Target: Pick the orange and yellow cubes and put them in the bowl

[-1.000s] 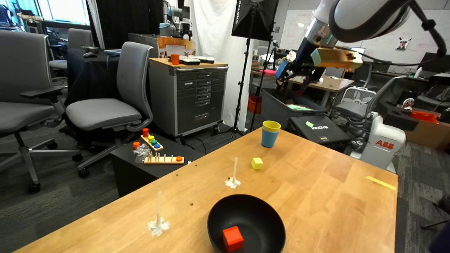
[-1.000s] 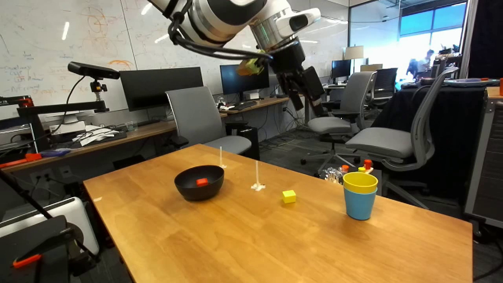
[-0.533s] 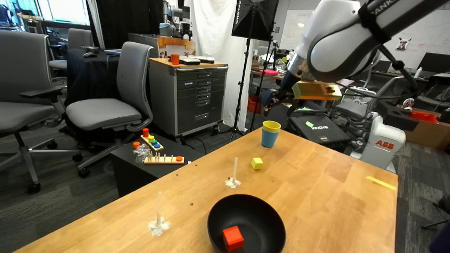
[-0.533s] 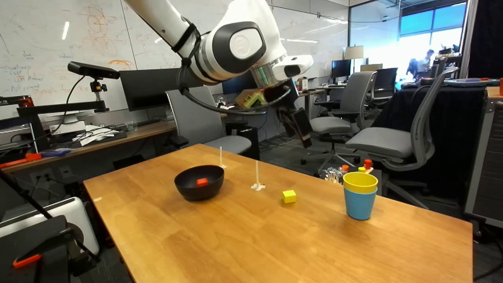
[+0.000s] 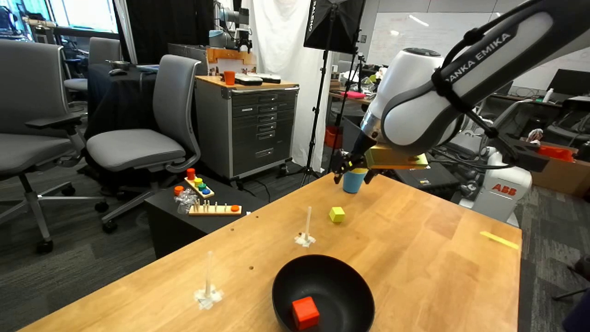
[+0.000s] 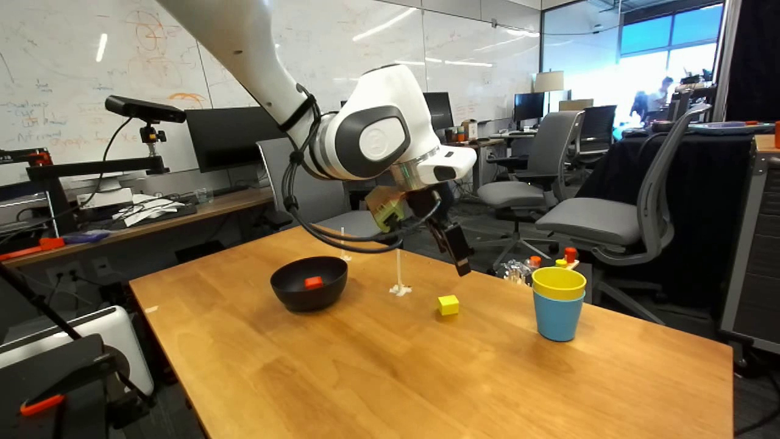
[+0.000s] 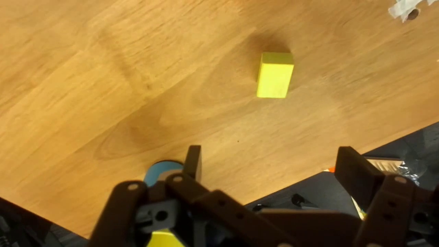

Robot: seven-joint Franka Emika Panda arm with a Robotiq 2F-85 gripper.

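The orange-red cube (image 5: 305, 312) lies inside the black bowl (image 5: 343, 286); both also show in an exterior view, the cube (image 6: 313, 283) in the bowl (image 6: 304, 300). The yellow cube (image 5: 337, 214) rests on the wooden table; it also shows in an exterior view (image 6: 448, 305) and in the wrist view (image 7: 275, 77), beyond the fingertips. My gripper (image 5: 352, 180) is open and empty, above table height, tilted, in front of the cup in that view. In the wrist view its fingers (image 7: 270, 149) are spread wide apart, with only table and floor between them.
A blue cup (image 6: 557, 320) with a yellow cup (image 6: 557, 281) in it stands near the yellow cube. Two thin upright pegs (image 5: 308, 225) (image 5: 208, 276) are taped to the table. A low black stand (image 5: 184, 226) with peg toys is beside the table edge.
My gripper has come down toward the table, from high above it to just above the yellow cube's area. The cubes, bowl and cups have not moved.
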